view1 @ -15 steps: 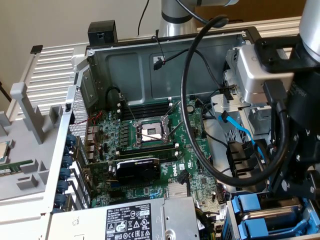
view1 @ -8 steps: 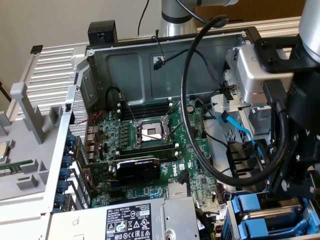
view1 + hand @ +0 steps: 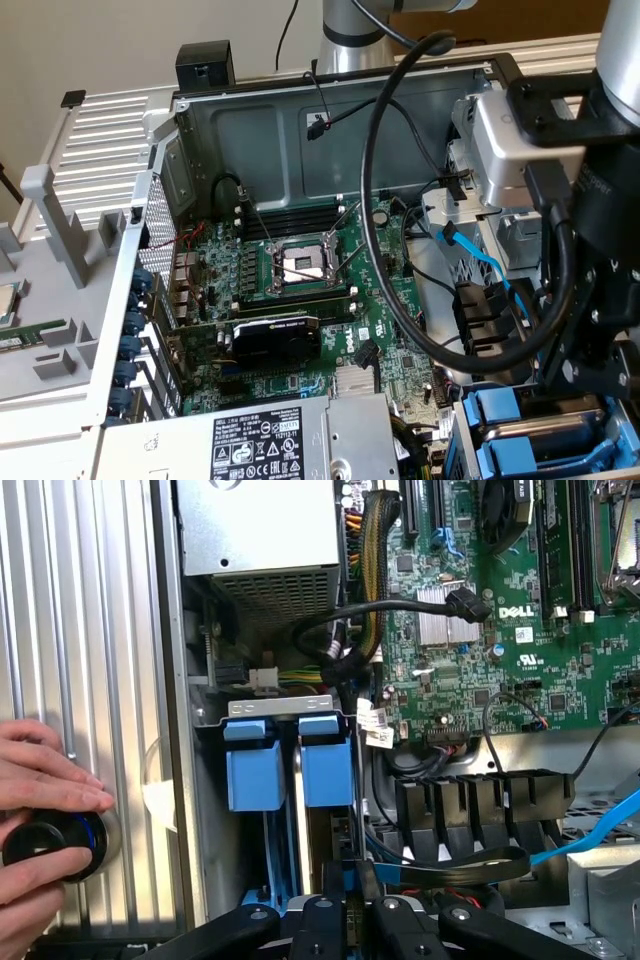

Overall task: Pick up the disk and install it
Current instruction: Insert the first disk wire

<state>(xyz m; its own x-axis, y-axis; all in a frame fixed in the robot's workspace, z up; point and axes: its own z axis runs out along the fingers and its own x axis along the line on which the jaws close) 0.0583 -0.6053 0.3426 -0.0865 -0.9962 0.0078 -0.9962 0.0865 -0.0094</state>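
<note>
The jaws are nearly closed, pinching the top edge of the disk (image 3: 322,875), which stands on edge in the drive bay (image 3: 215,810) between blue rails (image 3: 255,770). Above it sits the gripper (image 3: 345,905). Beside the case, a person's hand (image 3: 40,810) holds a black knob (image 3: 50,842).

light: even, diffuse, moderately bright indoors
shadows: soft; deepest in the drive bay (image 3: 290,880) just ahead of the tool (image 3: 345,920)
glare: mild sheen on the ribbed metal panel (image 3: 90,630) beside the tool
blur: tool's near linkage and the hand (image 3: 40,820) soft; motherboard (image 3: 520,600) crisp
</note>
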